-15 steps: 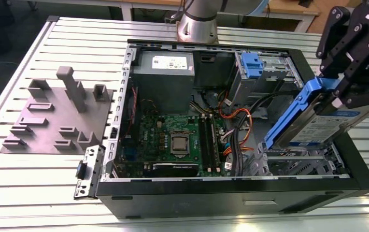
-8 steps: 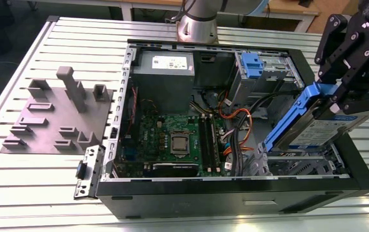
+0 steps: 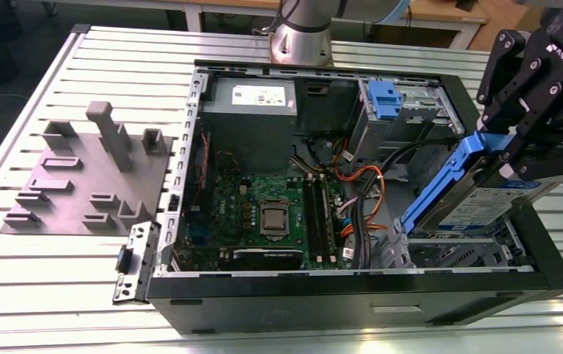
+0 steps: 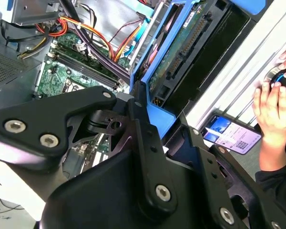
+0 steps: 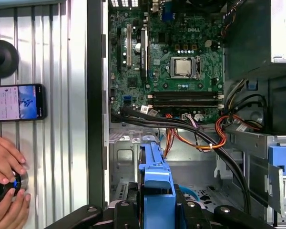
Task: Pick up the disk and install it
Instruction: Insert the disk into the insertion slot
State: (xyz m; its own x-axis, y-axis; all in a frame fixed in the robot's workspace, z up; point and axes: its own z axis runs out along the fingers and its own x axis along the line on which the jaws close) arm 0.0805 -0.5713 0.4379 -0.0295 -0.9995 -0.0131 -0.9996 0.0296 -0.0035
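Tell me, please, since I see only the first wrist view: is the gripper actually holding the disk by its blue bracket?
Observer: Yes. In the exterior view the gripper is shut on the disk, which hangs tilted over the drive cage at the case's corner.
Operator: Thank you. Is the disk seated yet?
Observer: No; in the exterior view its lower end is at the cage opening, with most of it above the case.
Operator: Which side faces the motherboard?
Observer: In the exterior view the disk's blue-bracketed edge faces the motherboard.

Pale ribbed metal table (image 3: 46, 258), wooden benches (image 3: 261, 7) behind, dark floor (image 3: 7, 74) beside
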